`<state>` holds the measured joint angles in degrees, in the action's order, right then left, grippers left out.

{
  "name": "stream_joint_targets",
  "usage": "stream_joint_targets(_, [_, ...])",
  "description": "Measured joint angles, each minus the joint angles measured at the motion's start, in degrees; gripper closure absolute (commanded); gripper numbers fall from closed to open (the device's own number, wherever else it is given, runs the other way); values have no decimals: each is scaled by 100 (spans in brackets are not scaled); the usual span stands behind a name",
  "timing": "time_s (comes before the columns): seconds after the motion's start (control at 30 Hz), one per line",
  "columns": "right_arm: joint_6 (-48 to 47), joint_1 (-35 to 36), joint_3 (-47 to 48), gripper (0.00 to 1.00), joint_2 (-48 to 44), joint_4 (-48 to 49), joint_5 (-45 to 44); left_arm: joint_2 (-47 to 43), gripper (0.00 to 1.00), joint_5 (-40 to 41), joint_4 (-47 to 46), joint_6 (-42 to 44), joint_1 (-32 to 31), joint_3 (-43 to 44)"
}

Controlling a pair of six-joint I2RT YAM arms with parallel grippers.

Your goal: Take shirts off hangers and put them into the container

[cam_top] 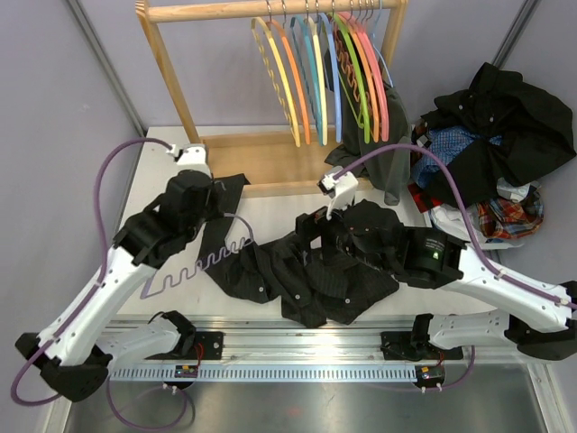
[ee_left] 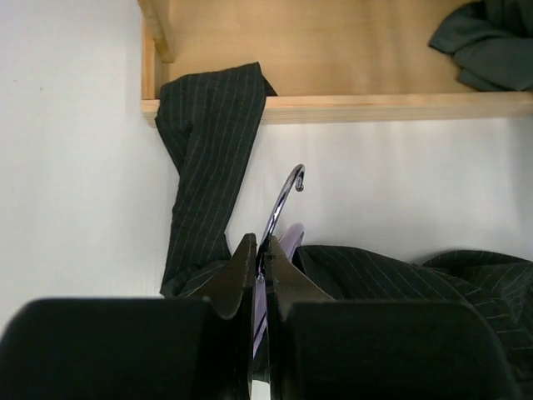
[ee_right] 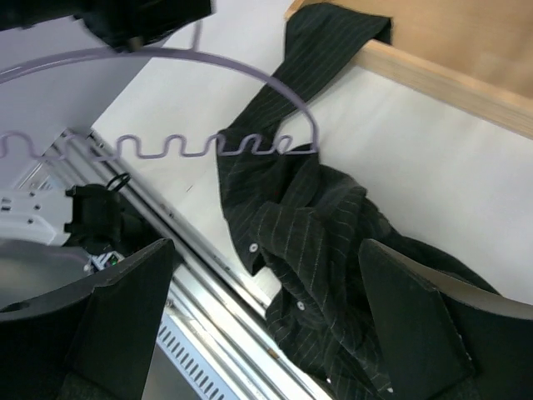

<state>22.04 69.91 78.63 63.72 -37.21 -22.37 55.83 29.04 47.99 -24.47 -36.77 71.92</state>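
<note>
1. The top external camera looks steeply down from above and behind the arm bases, covering the table [cam_top: 279, 207] and the wooden rail frame [cam_top: 207, 11]
2. The left wrist camera sits low and close behind the left gripper [ee_left: 260, 250], facing the frame's base
3. The right wrist camera looks down past the right gripper [ee_right: 266, 250] from nearby
4. All three views share the pinstriped shirt [cam_top: 334, 280] and the purple hanger [cam_top: 194, 264]

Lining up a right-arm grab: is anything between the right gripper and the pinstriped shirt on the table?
Nothing visible. The open right gripper hangs over the pinstriped shirt with bare cloth below it. The purple hanger, clamped in the left gripper, only overlaps the shirt's sleeve end, off to the side.
</note>
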Motion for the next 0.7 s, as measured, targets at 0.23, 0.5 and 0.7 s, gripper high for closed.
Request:
stream_joint_targets(0.23, [-157, -2, 17, 0, 258, 308, 715, 461, 100, -125, -350, 70, -208, 216])
stream_joint_targets(0.5, [-195, -2, 46, 0, 295, 654, 1043, 752, 100, 413, -638, -39, -262, 1209])
stream_joint_targets(0.7, [-195, 11, 402, 1, 533, 785, 1248, 1980, 100, 960, -520, -249, -474, 1674])
